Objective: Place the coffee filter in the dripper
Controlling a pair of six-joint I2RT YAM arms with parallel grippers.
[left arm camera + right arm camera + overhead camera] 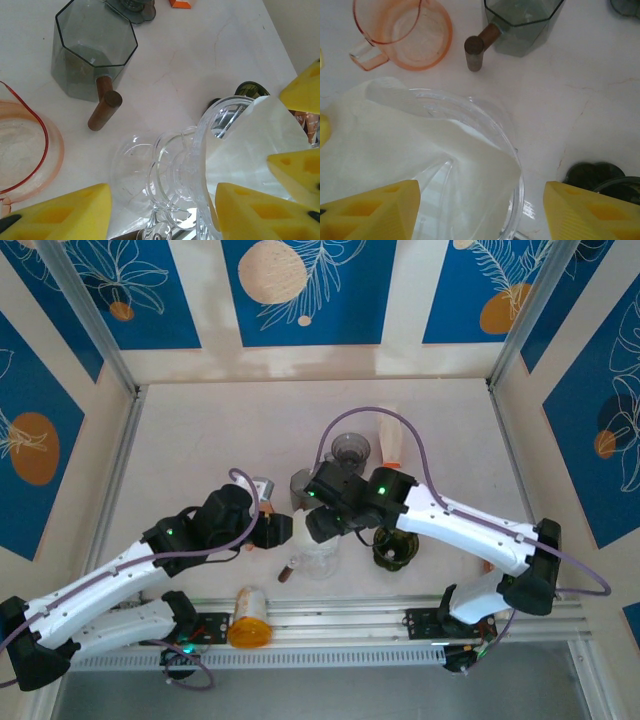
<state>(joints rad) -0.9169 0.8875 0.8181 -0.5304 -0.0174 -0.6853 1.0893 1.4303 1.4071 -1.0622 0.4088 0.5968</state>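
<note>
The clear glass dripper point(318, 558) stands near the front rail, at the centre of the table point(200, 440), with both grippers closing in on it from 9 and 12 o'clock. The white paper coffee filter point(395, 145) lies partly inside the dripper's cone. One fold runs down into the glass, while a broad flap hangs out over the rim toward 9 o'clock in the right wrist view.

The right gripper point(481, 192) hovers just above the rim. Its yellow fingers are spread wide, one over the filter and one outside the rim, and pinch nothing. The left gripper point(164, 192) has a finger on each side of the dripper's near rim. The glass base and stem sit between them, and I cannot tell whether the pads press on the glass.

The space around the dripper is crowded:
- **Pitcher:** A smoky grey octagonal pitcher point(520, 25) stands close by at 12 o'clock. Its wooden handle point(477, 47) points toward the dripper.
- **Measuring cup:** A pink transparent measuring cup point(402, 30) sits at 11 o'clock, beside the pitcher.
- **Green glass vessel:** A dark green glass vessel point(395, 548) sits just beside the dripper at 3 o'clock, under the right arm.
- **Farther off:** A small grey cup point(350, 450) and a pale bottle point(392, 440) with an orange base stand toward 12 and 1 o'clock.
- **Jar:** An orange-lidded jar point(248, 618) lies on the rail at 8 o'clock.
</note>
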